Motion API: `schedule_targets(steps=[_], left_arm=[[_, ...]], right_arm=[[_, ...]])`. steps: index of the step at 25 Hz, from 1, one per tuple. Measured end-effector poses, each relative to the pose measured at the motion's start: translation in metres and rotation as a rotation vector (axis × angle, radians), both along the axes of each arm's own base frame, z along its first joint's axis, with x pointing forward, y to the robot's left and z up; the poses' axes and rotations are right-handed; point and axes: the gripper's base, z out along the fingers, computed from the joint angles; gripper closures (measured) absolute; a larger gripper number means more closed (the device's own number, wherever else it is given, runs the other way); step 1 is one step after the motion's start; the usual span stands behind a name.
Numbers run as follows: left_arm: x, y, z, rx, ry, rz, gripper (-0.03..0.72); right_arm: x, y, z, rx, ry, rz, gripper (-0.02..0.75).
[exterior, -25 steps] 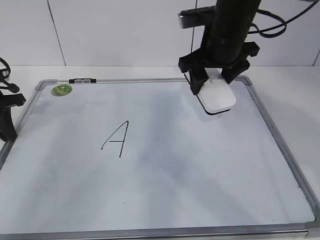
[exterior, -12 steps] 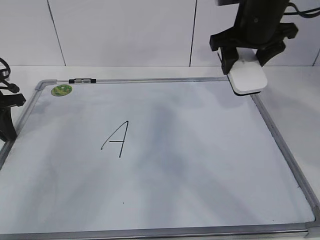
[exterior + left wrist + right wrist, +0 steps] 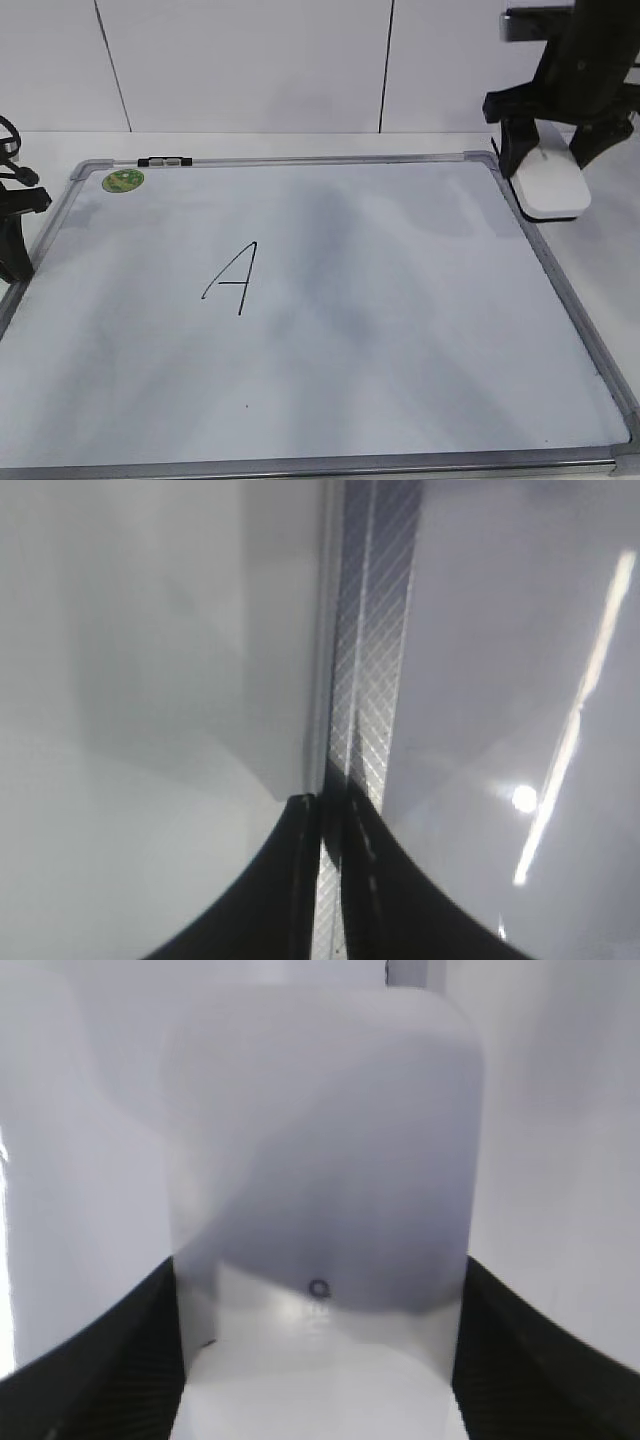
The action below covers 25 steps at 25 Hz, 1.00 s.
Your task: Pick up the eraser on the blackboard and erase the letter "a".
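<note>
On the blackboard (image 3: 400, 330) I see only a capital A (image 3: 232, 279); the erasing looks done. Over its right edge, my right claw (image 3: 548, 160) grips the eraser (image 3: 552, 190); setting it on the bench (image 3: 605, 230) seems next. The left claw (image 3: 322, 810) is closed, empty.

The right gripper (image 3: 553, 152) carried the eraser (image 3: 553, 188) off the blackboard (image 3: 545, 262).

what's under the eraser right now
The eraser, clamped in the right gripper, sits over the blackboard's right frame. Whether it touches the frame can't be told; its underside is hidden.
</note>
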Motion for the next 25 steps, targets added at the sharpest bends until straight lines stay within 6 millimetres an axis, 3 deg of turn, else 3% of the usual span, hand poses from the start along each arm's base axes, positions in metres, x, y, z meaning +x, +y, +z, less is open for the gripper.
schedule_targets(steps=[5, 16, 25], left_arm=[[0.000, 0.000, 0.000, -0.001, 0.000, 0.001, 0.674], [0.000, 0.000, 0.000, -0.001, 0.000, 0.001, 0.674], [0.000, 0.000, 0.000, -0.001, 0.000, 0.001, 0.674]], right_arm=[[-0.006, -0.002, -0.017, -0.001, 0.066, 0.011, 0.183], [0.007, 0.003, -0.064, 0.008, 0.175, 0.014, 0.184], [0.012, 0.003, -0.087, 0.001, 0.220, 0.012, 0.184]])
